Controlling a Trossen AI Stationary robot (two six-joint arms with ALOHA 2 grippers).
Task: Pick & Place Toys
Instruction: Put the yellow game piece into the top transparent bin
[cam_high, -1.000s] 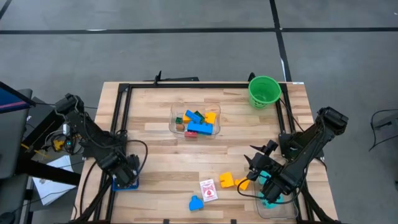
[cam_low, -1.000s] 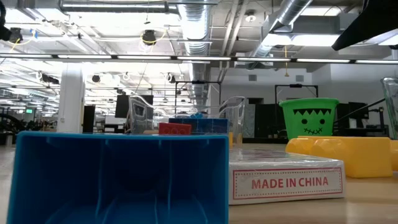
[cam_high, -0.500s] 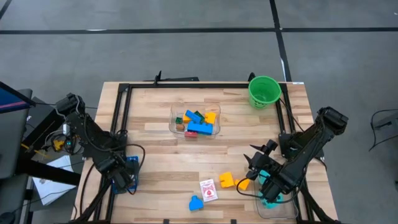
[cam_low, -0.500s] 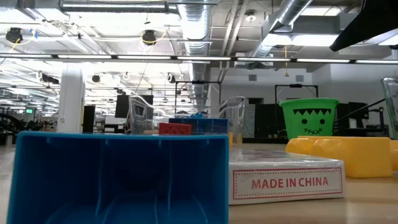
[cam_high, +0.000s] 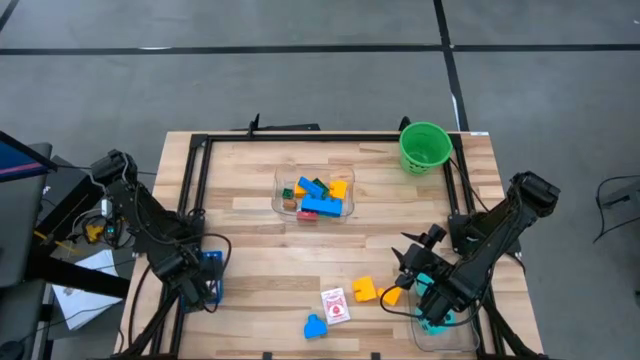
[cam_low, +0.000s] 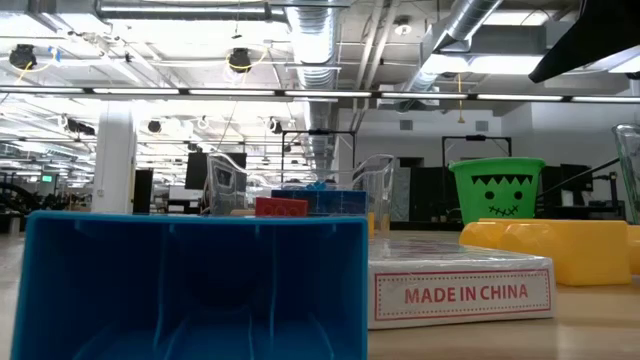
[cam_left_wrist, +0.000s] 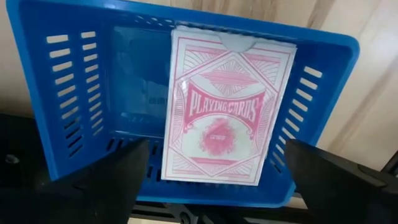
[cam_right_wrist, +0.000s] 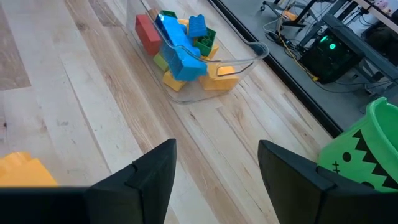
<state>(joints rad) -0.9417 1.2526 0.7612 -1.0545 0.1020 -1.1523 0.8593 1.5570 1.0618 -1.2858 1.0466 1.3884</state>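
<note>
Toys, catalogued left to right across the table (cam_high: 250, 250), with clock-face places read from the high view.

1. Playing-card pack (cam_left_wrist: 227, 115): we are seeing it lying flat inside the blue tray (cam_left_wrist: 68, 118) at eight o'clock. Our left gripper (cam_high: 195, 290) is hanging over it, fingers spread wide and gripping nothing. We are judging this as a release step; withdrawing upward is what comes next.

2. Sorted bricks (cam_high: 318, 196): they are sitting in the clear tub (cam_high: 283, 200) at twelve o'clock, beside the green bucket (cam_high: 424, 147) at one o'clock.

3. Loose items at six o'clock: blue brick (cam_high: 315, 326), second card pack (cam_high: 335, 305), yellow bricks (cam_high: 366, 290). We are counting these as still awaiting collection.

4. Right gripper (cam_high: 432, 300): it is hovering at five o'clock, jaws partly apart; we cannot tell whether it is holding anything.
</note>
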